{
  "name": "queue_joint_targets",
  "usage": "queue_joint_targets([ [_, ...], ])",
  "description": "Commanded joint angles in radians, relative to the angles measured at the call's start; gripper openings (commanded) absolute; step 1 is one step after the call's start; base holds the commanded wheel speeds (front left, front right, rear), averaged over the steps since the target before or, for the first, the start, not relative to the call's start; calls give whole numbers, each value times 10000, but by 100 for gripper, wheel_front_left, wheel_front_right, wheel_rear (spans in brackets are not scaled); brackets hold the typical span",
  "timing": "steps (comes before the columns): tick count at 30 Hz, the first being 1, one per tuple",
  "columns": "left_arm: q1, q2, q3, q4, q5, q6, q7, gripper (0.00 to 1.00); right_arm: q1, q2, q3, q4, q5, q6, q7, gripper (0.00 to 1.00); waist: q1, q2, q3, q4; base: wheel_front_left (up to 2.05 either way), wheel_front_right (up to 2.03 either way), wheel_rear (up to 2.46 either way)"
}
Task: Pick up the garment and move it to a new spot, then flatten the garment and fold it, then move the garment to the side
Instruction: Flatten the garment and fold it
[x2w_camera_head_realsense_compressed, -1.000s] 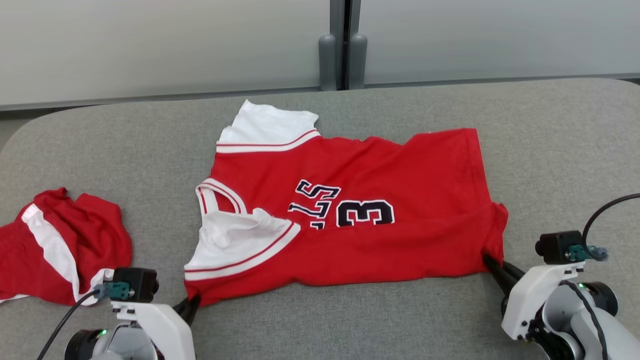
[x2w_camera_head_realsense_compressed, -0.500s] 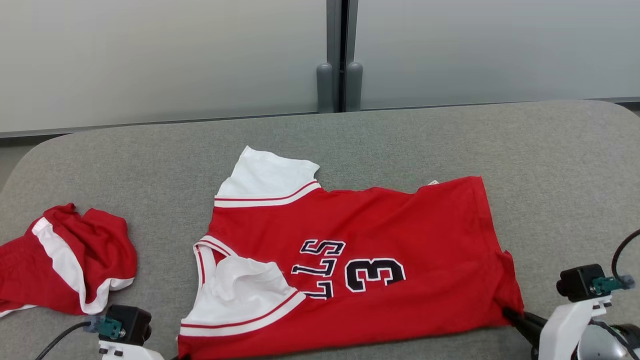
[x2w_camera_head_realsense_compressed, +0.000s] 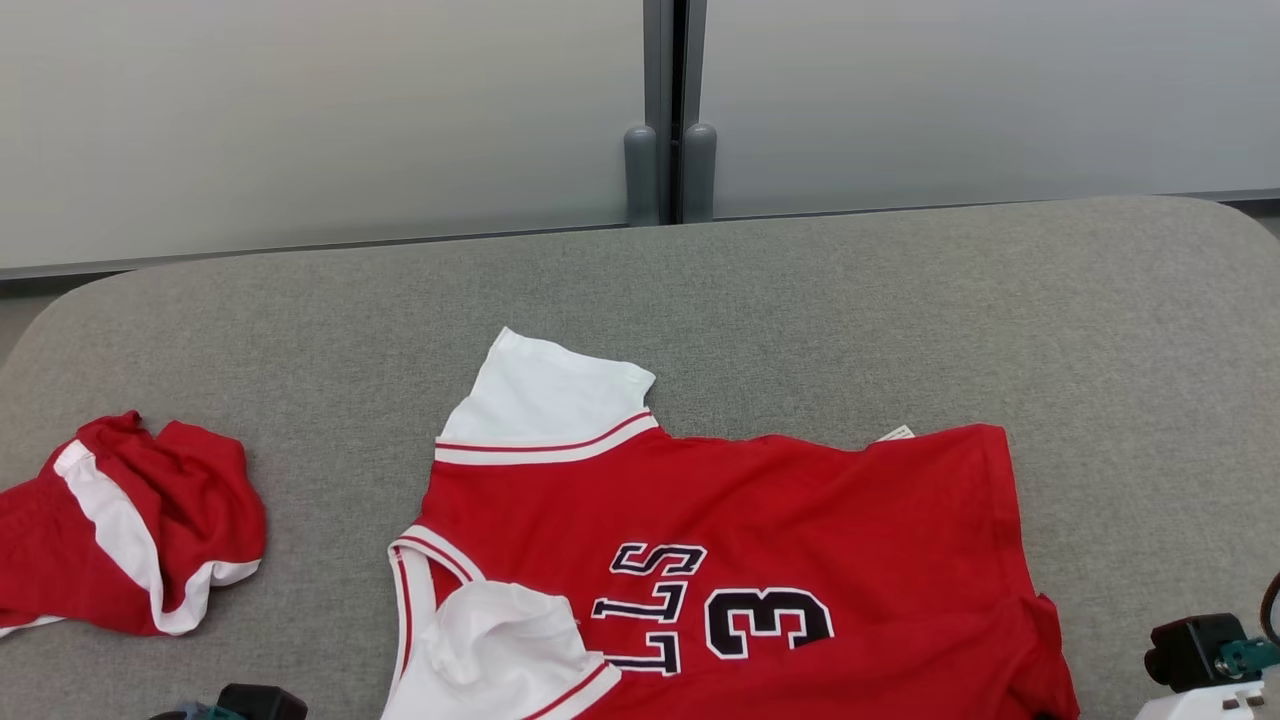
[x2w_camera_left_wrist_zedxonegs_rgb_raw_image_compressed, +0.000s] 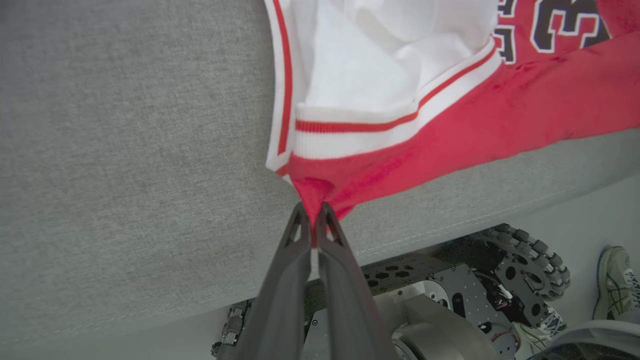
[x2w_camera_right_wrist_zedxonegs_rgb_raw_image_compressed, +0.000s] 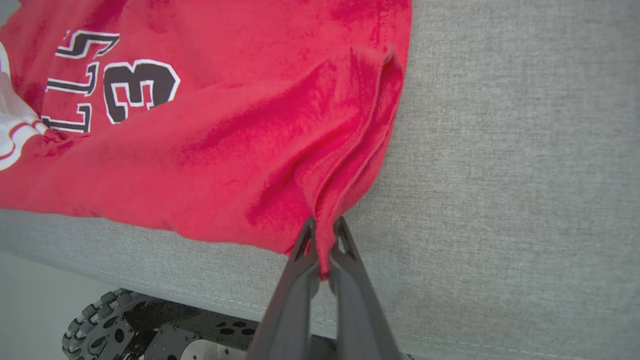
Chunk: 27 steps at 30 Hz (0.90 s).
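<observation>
The garment (x2w_camera_head_realsense_compressed: 760, 540) is a red jersey with white sleeves and dark number and letters, spread sideways across the grey cushioned table (x2w_camera_head_realsense_compressed: 900, 300). Its near edge runs off the bottom of the head view. In the left wrist view my left gripper (x2w_camera_left_wrist_zedxonegs_rgb_raw_image_compressed: 311, 212) is shut on the garment (x2w_camera_left_wrist_zedxonegs_rgb_raw_image_compressed: 450, 115) at its red corner below the white sleeve. My right gripper (x2w_camera_right_wrist_zedxonegs_rgb_raw_image_compressed: 324, 227) pinches a bunched fold at the hem corner of the garment (x2w_camera_right_wrist_zedxonegs_rgb_raw_image_compressed: 225, 130), close to the table's near edge.
A second red and white cloth (x2w_camera_head_realsense_compressed: 120, 530) lies crumpled at the table's left. Grey wall panels (x2w_camera_head_realsense_compressed: 300, 110) stand behind the table. Below the table edge the wheeled base (x2w_camera_left_wrist_zedxonegs_rgb_raw_image_compressed: 500, 270) and a person's shoe (x2w_camera_left_wrist_zedxonegs_rgb_raw_image_compressed: 617, 285) show.
The garment has slid toward the near edge of the table with both grippers still clamped on its corners. The head camera has also tilted up, so the grippers have dropped out of its bottom edge.
</observation>
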Motion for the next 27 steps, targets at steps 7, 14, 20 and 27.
queue_joint_targets([
  [7, 172, 141, -79, 19, -95, 231, 259, 100, 264, 445, -455, -531, -715, 3, 401, 100, 0, 0, -38, -36, 0, 0, 0],
  [14, -236, 567, 83, -247, 280, 349, 305, 100, 87, 606, -990, -887, -903, 3, 543, 100, 0, 0, -48, -51, 0, 0, 0],
  [20, -862, 435, 385, -259, 757, 156, -169, 100, -323, 797, -1251, -1214, -489, 3, 111, 100, 0, 0, -12, -103, 0, 0, 0],
  [27, -2815, 145, 826, 433, 1313, -790, -104, 100, -1889, 801, -1517, -860, -500, 4, -641, 100, 0, 0, 612, -363, 0, 0, 0],
])
